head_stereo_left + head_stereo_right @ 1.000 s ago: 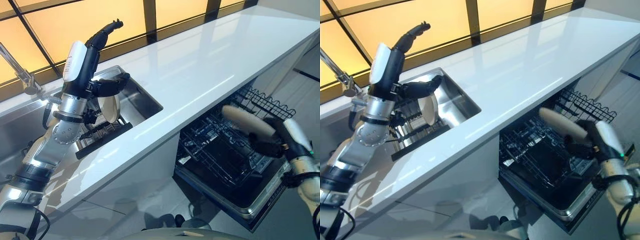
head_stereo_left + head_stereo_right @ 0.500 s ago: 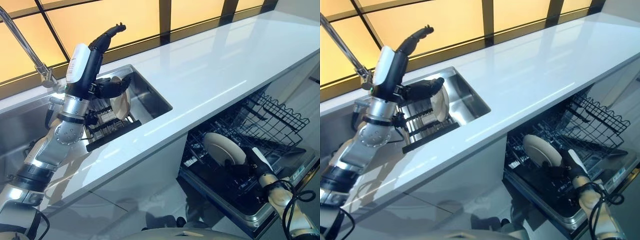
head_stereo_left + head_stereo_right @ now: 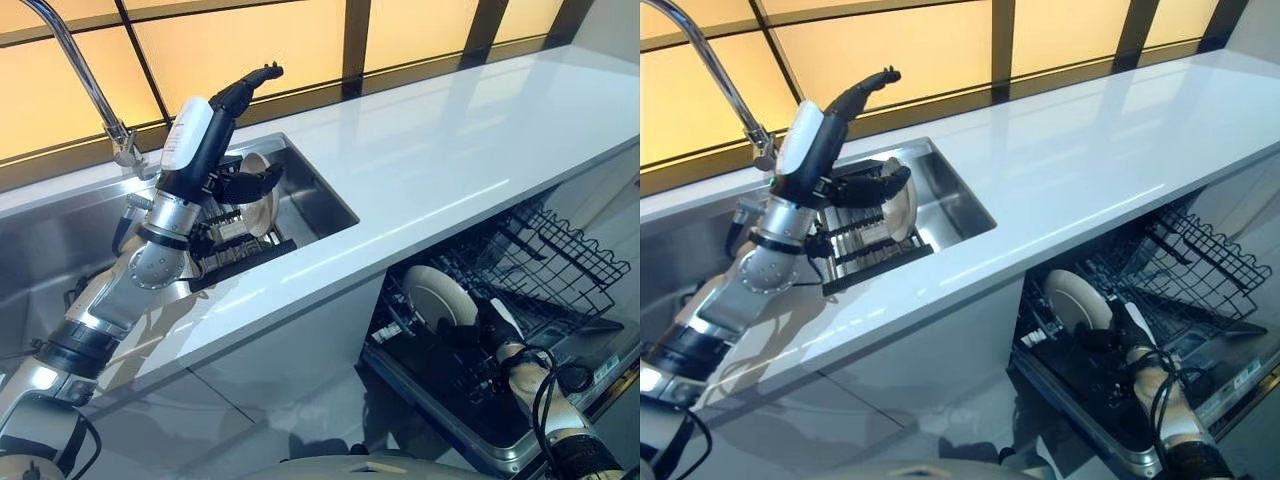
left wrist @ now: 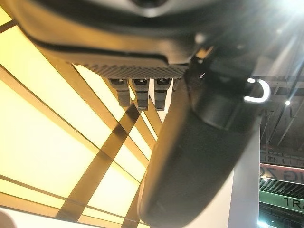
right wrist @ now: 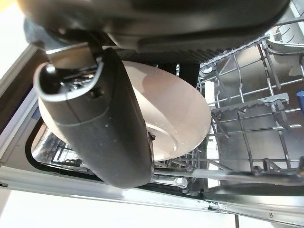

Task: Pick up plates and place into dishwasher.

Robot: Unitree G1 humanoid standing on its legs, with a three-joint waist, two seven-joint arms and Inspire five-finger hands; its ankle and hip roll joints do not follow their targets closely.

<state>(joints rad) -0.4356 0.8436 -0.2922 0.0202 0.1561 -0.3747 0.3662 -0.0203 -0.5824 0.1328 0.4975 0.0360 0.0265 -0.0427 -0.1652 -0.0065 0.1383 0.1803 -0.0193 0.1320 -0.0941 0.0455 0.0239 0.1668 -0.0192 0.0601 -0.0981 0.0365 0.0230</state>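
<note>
Down in the open dishwasher (image 3: pixel 560 400), nearest the camera, the right hand (image 3: pixel 478 322) holds a white plate (image 3: pixel 437 297) on edge among the wires of the lower rack (image 3: pixel 545 265). The plate stands nearly upright, its face turned toward the worktop side, its rim down between the tines. In the right wrist view the thumb lies across the plate's face (image 5: pixel 175 114), so I judge the hand is clasping it and has not let go, though the fingers behind the plate are hidden. The coming move turns on this: the plate sits just beyond the hand, toward the cabinet, so letting go and drawing back toward the robot should leave it standing in its slot.

Farther off, over the white worktop (image 3: pixel 430 150), the left hand (image 3: pixel 245 180) hangs above the sink (image 3: pixel 310 195) with its fingers stretched out past a second plate (image 3: pixel 262 200) that stands on edge in the dark drying rack (image 3: pixel 235 262). Whether the thumb touches the plate I cannot tell; the hand holds nothing that I can see. The left hand is plainly the nearer one to that plate.

Against a second ago, the first plate was carried nearly edge-on above the rack; half a second ago it was already down among the wires, and now it sits a little deeper with the right arm lower.
</note>
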